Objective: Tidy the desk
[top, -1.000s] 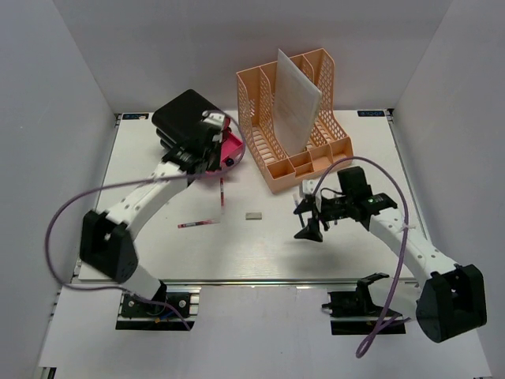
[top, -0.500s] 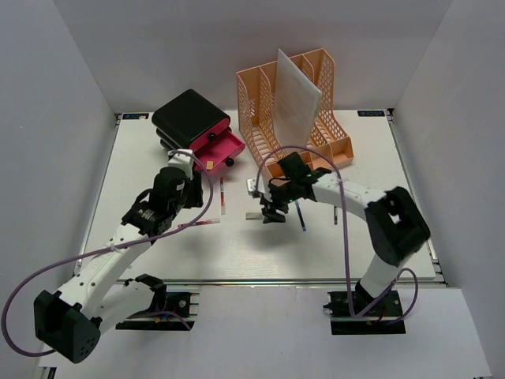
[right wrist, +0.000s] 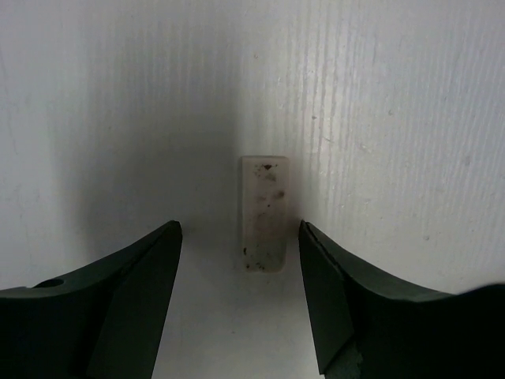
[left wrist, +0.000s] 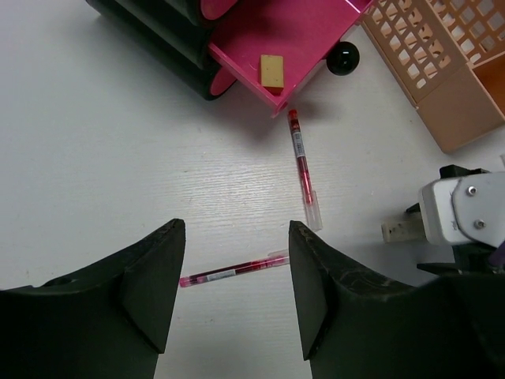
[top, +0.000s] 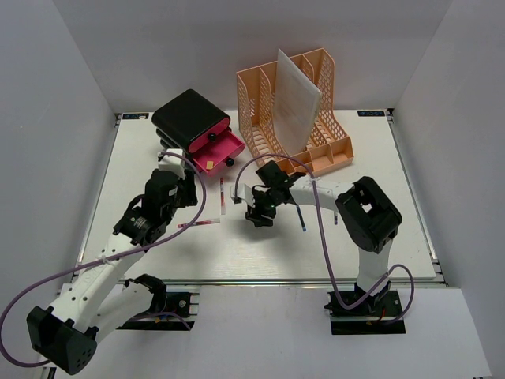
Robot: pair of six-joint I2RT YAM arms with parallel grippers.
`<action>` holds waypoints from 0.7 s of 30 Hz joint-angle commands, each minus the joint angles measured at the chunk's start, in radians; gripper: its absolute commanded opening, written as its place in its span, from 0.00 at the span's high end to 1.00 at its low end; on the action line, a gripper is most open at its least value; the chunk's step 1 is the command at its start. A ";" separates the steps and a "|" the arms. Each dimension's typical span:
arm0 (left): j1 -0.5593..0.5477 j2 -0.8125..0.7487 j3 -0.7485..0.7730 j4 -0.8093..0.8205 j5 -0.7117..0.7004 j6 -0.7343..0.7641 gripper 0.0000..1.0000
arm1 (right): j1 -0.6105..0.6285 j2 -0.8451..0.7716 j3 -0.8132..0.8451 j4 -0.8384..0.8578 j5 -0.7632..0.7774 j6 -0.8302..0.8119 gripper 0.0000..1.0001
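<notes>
On the white desk [top: 355, 253], my left gripper [left wrist: 237, 288] hangs open well above the surface, short of a red pen [left wrist: 233, 271] that lies crosswise ahead of it. A second red pen [left wrist: 302, 170] lies just below the open pink drawer [left wrist: 276, 35] of a black drawer unit [top: 188, 117]. A yellow block [left wrist: 272, 69] rests in that drawer. My right gripper [right wrist: 237, 245] is open and low over a dirty white eraser [right wrist: 264, 212], one finger on each side, neither touching it. In the top view the right gripper [top: 259, 216] covers the eraser.
An orange mesh file organiser [top: 316, 150] stands at the back with a white sheet [top: 296, 99] leaning in it. A blue pen [top: 302, 219] lies by the right forearm. Grey walls enclose the desk on three sides.
My left gripper has pulled back from the drawer, opened, and stopped short of the red pen. The right arm has swung left onto the eraser, its jaws narrowing.
</notes>
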State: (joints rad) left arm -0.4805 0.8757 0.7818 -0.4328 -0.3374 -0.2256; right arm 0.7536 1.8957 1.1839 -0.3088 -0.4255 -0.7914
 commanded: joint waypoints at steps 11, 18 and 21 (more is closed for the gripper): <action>0.003 -0.020 -0.006 0.019 -0.037 0.008 0.35 | 0.004 0.051 0.054 0.016 0.082 0.024 0.72; 0.003 -0.026 -0.012 0.022 -0.037 0.008 0.35 | 0.003 0.034 0.231 -0.155 0.022 -0.028 0.95; 0.003 -0.026 -0.012 0.023 -0.041 0.008 0.35 | 0.003 0.039 0.371 -0.216 0.016 -0.037 0.95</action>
State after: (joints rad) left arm -0.4805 0.8711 0.7780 -0.4324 -0.3599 -0.2249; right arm 0.7540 1.9530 1.4078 -0.4595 -0.3737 -0.7967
